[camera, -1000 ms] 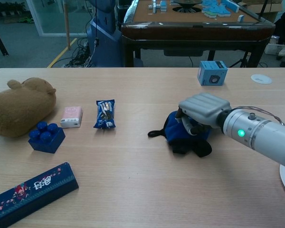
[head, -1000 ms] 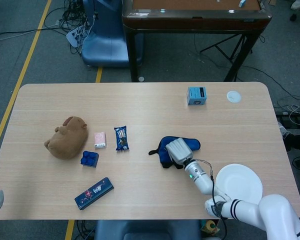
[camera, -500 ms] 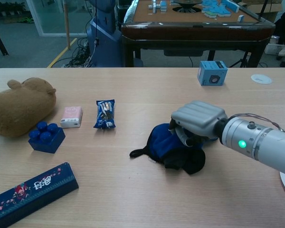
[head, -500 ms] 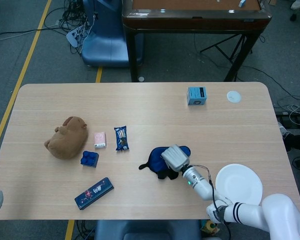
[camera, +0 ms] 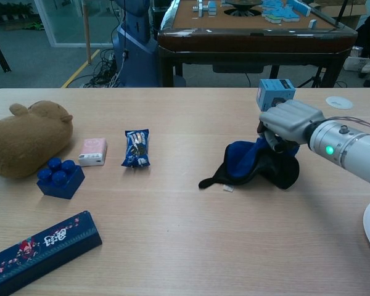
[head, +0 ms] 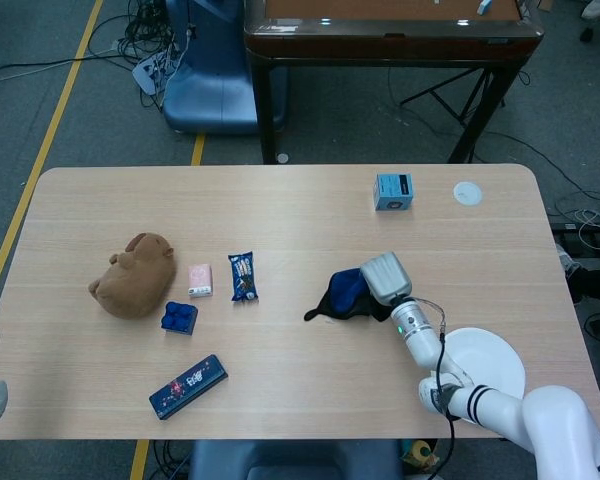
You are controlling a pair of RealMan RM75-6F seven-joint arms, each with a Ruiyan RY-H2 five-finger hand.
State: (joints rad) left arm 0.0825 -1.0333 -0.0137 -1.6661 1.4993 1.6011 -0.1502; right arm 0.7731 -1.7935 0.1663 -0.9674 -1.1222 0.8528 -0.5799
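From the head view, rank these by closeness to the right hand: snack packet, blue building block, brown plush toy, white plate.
Measured from the right hand, which grips the blue cloth:
1. White plate, on its right, by the table's near edge.
2. Snack packet, to its left.
3. Blue building block, farther left.
4. Brown plush toy, farthest left.
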